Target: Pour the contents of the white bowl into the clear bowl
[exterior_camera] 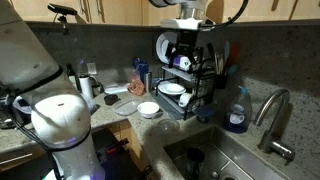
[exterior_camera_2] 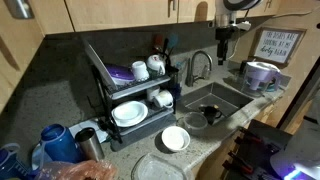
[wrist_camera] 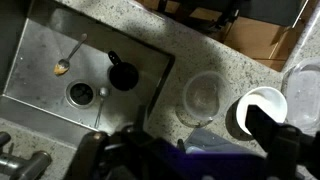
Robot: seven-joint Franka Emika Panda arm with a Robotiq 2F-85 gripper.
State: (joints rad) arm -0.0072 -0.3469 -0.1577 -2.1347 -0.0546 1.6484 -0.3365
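Observation:
The white bowl (wrist_camera: 262, 108) stands upright on the speckled counter beside the sink; it also shows in both exterior views (exterior_camera: 148, 108) (exterior_camera_2: 175, 138). The clear bowl (wrist_camera: 203, 97) sits just beside it, between it and the sink, and shows faintly in an exterior view (exterior_camera_2: 194, 121). My gripper (wrist_camera: 185, 142) hangs high above the two bowls, open and empty. One dark finger overlaps the white bowl's edge in the wrist view. It shows near the top of both exterior views (exterior_camera: 183, 55) (exterior_camera_2: 224, 55).
A steel sink (wrist_camera: 40, 60) holds a spoon (wrist_camera: 68, 62) and a dark cup (wrist_camera: 122, 73). A two-tier dish rack (exterior_camera_2: 125, 85) with plates and cups stands on the counter. There is a faucet (exterior_camera: 272, 115), a blue soap bottle (exterior_camera: 237, 110) and a clear plate (exterior_camera_2: 158, 166).

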